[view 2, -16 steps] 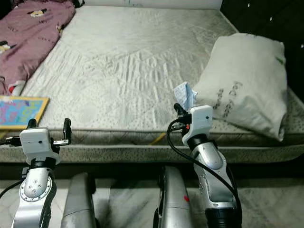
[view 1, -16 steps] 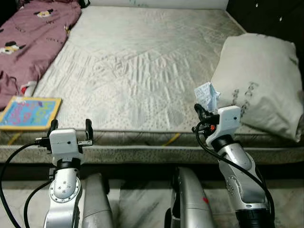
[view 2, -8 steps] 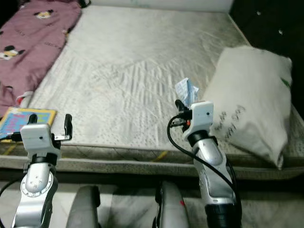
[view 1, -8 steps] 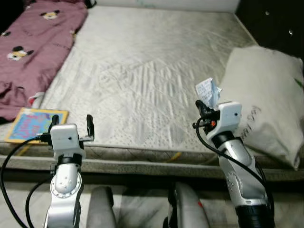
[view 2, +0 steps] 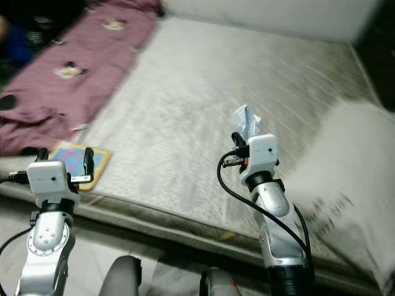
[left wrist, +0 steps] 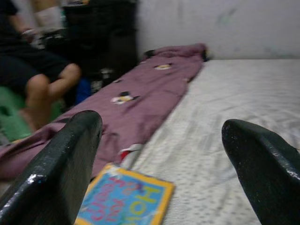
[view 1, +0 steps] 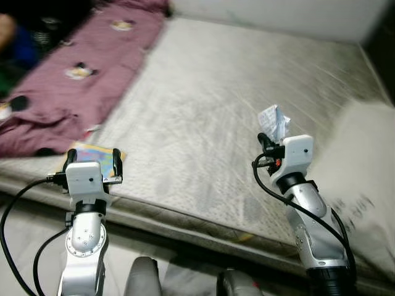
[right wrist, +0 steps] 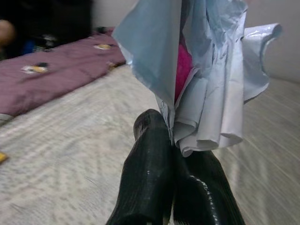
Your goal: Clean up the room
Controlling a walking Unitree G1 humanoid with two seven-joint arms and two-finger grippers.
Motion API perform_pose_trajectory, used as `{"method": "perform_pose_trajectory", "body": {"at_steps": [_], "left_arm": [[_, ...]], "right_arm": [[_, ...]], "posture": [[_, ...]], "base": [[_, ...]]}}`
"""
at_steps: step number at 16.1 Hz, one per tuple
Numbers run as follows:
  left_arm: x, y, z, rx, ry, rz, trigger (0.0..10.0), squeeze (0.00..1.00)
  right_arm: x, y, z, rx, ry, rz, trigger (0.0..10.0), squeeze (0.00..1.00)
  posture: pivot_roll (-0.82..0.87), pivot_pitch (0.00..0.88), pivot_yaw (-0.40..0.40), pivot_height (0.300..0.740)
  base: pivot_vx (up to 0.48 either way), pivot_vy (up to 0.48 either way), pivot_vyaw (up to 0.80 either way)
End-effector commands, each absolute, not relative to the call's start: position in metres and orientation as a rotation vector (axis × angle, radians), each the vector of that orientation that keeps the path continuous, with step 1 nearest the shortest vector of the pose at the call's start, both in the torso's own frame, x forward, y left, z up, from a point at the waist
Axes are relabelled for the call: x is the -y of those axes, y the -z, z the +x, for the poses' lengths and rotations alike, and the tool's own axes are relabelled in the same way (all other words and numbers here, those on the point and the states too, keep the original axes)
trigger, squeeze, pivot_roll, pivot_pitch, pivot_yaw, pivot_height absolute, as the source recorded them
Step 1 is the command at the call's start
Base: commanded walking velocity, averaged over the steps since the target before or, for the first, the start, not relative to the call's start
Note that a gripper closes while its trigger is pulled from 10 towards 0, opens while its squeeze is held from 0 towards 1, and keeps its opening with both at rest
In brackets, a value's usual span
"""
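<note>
Two claws: right claw (view 1: 266, 139) pinches crinkled pale wrapper (view 1: 273, 121); left claw (view 1: 92, 159) gapes over quilted mattress (view 1: 234, 98).

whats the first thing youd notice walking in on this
The right tool is shut on a crumpled paper wrapper, held up above the bare grey mattress. Next comes the maroon cartoon-print blanket bunched along the mattress's left side, with a colourful book lying at the near edge just beyond the open left tool. A white pillow sits on the right.
</note>
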State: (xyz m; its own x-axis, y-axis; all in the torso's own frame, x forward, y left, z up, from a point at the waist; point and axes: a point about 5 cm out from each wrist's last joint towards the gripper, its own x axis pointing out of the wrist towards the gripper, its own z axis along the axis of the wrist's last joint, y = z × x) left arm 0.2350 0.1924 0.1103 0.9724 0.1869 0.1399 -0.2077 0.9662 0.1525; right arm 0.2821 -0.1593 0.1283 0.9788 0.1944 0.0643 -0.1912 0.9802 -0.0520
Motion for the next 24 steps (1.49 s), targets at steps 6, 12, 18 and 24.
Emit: {"method": "perform_pose_trajectory", "body": {"at_steps": [6, 12, 18, 24], "left_arm": [[-0.190, -0.109, 0.236, 0.113, -0.192, 0.160, 10.0, 0.00], [-0.190, -0.109, 0.236, 0.108, -0.174, 0.165, 10.0, 0.00], [-0.194, -0.107, 0.233, 0.105, -0.208, 0.172, 10.0, 0.00], [-0.191, -0.101, 0.235, 0.057, -0.234, 0.183, 10.0, 0.00]], "right_arm": [[0.164, -0.131, 0.289, 0.077, -0.173, -0.057, 10.0, 0.00], [0.168, -0.127, 0.289, 0.065, -0.141, -0.056, 10.0, 0.00], [0.170, -0.115, 0.289, 0.012, -0.066, -0.138, 10.0, 0.00], [0.173, -0.119, 0.297, 0.038, -0.019, -0.105, 10.0, 0.00]], "posture": [[0.00, 0.011, -0.041, 0.740], [0.00, 0.012, -0.031, 0.740], [0.01, 0.000, -0.045, 0.740], [0.01, 0.000, -0.030, 0.740]], "base": [[0.000, 0.000, 0.00], [0.000, 0.000, 0.00], [0.000, 0.000, 0.00], [0.000, 0.000, 0.00]]}}
